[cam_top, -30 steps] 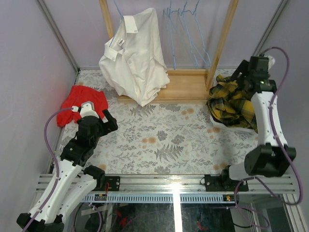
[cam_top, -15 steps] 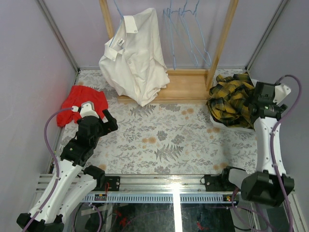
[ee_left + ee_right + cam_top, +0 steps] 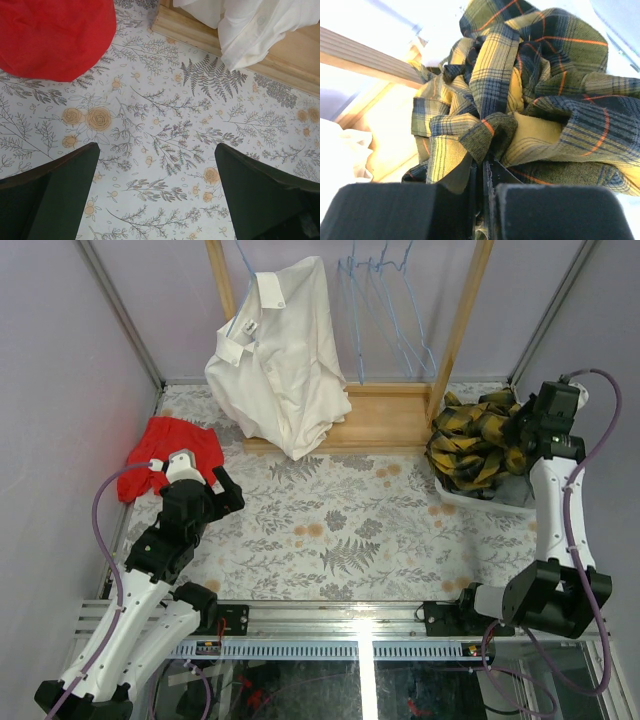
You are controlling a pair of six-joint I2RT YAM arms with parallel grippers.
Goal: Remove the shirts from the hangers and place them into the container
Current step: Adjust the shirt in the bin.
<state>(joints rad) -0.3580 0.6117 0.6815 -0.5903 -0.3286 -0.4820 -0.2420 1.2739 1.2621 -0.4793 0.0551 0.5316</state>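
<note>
1. At 12 o'clock on the floral table (image 3: 340, 530): wooden rack (image 3: 385, 415), against the far wall.
2. White shirt (image 3: 280, 360) hangs at the rack's 11 o'clock end, hem draped over the rack base.
3. Plaid shirt (image 3: 475, 445) is heaped in the container (image 3: 490, 502) at 2 o'clock, just beside the rack's right post.
4. Red cloth (image 3: 170, 445) lies at 9 o'clock on the table.
5. Bare hangers (image 3: 385, 310) are on the rail, 12 to 1 o'clock.
6. Right gripper (image 3: 484, 170): jaws closed, pinching a fold of the plaid shirt at the heap's 3 o'clock side.
7. Left gripper (image 3: 156, 150): jaws wide apart, nothing held, over bare table near the red cloth.
</note>
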